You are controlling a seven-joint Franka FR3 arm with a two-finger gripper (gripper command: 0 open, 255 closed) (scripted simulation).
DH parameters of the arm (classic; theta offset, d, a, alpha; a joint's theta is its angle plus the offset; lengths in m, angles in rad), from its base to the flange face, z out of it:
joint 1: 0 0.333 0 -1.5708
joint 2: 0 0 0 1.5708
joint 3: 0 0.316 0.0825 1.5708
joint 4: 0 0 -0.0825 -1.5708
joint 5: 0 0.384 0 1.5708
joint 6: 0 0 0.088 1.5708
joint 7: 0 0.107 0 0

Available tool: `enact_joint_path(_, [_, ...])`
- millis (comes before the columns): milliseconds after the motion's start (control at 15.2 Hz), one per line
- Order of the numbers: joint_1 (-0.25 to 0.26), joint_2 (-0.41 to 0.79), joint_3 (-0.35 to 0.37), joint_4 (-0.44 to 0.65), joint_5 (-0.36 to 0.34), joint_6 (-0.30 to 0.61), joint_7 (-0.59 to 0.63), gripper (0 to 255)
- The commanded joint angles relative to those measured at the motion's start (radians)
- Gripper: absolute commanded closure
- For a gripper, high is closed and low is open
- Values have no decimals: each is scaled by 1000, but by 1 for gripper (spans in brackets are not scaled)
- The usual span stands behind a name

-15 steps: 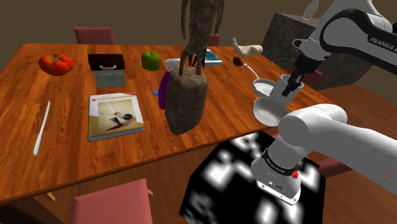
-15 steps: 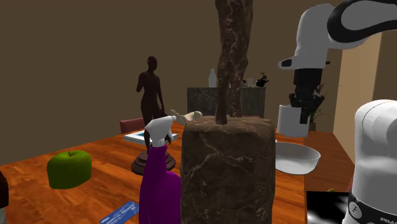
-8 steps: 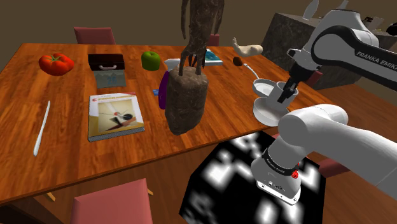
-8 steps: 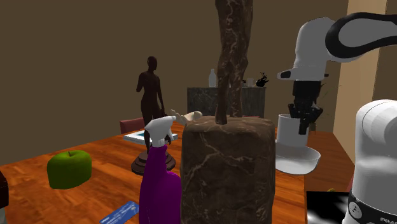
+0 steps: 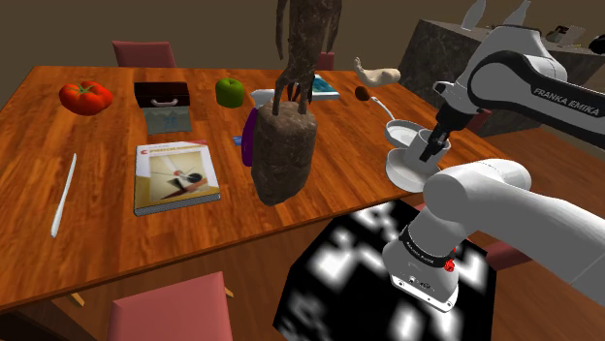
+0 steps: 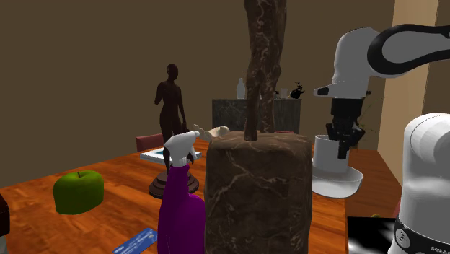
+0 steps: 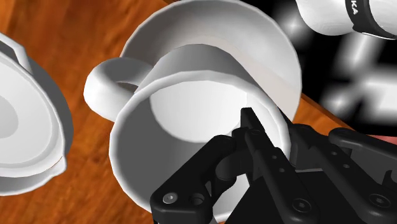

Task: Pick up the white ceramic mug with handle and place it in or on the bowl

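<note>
The white arm (image 5: 528, 63) carries the white words "FRANKA EMIKA" in the shoulder view. On its base (image 6: 429, 180), at the second exterior view's lower right, the same word is cut off after "FRA". The single book with a pale cover (image 5: 175, 174) has lettering that is too small to read.

There is one white glossy mug with a handle (image 7: 184, 95). It stands upright inside the one wide white round bowl (image 7: 254, 44) near the table's edge, just beside the stand. I cannot tell if its bottom touches the bowl. The black gripper (image 7: 267, 137) is closed narrowly on the mug's wall, with one finger inside the rim and one outside.

A second white dish (image 7: 25, 127) lies beside the bowl, cut off by the picture's edge. One green apple (image 5: 230, 92) and one red tomato (image 5: 85, 97) lie well apart from them.
</note>
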Motion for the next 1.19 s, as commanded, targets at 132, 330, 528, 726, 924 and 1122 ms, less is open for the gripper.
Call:
enact_joint_path(132, [0, 0, 0, 0, 0, 0, 0, 0])
enact_joint_path(330, [0, 0, 0, 0, 0, 0, 0, 0])
enact_joint_path(528, [12, 4, 16, 34, 17, -28, 2, 0])
enact_joint_path(726, [40, 25, 56, 131, 57, -102, 5, 0])
enact_joint_path(924, [39, 25, 57, 131, 57, -101, 5, 0])
enact_joint_path(1122, [39, 25, 56, 131, 57, -101, 5, 0])
